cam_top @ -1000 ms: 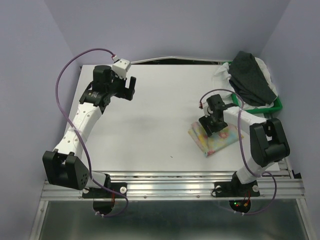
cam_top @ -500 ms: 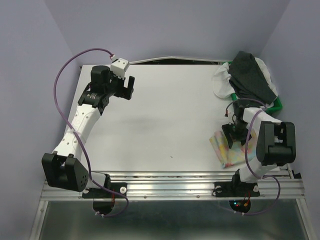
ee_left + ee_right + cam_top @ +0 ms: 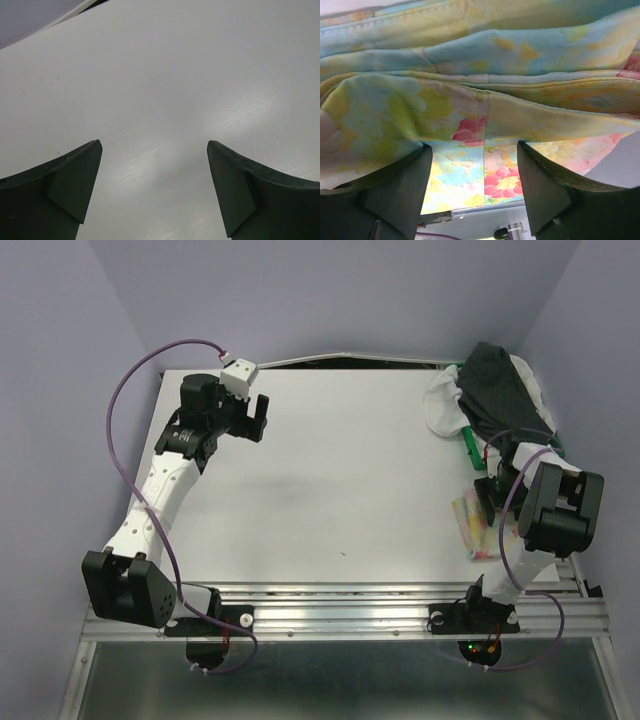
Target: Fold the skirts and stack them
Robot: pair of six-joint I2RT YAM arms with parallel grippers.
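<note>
The yellow floral skirt (image 3: 470,527) lies folded at the table's right edge, partly under my right arm. My right gripper (image 3: 487,502) stands on it, jaws apart. In the right wrist view the skirt (image 3: 470,65) fills the frame; its folds bulge over the fingertips, and flat cloth lies between the fingers of the gripper (image 3: 475,150), not pinched. The dark charcoal skirt (image 3: 500,390) is heaped on the white skirt (image 3: 443,410) at the back right. My left gripper (image 3: 262,418) hangs open over the bare table at the back left, with nothing between its fingers (image 3: 75,175).
A green tray (image 3: 470,447) sits under the heap of skirts at the back right. The table's metal rail (image 3: 340,615) runs along the near edge, just below the floral skirt. Purple walls close in the sides and back.
My right gripper has slid from mid-right to the table's right edge, and the floral skirt has gone with it. The left arm has barely moved.
</note>
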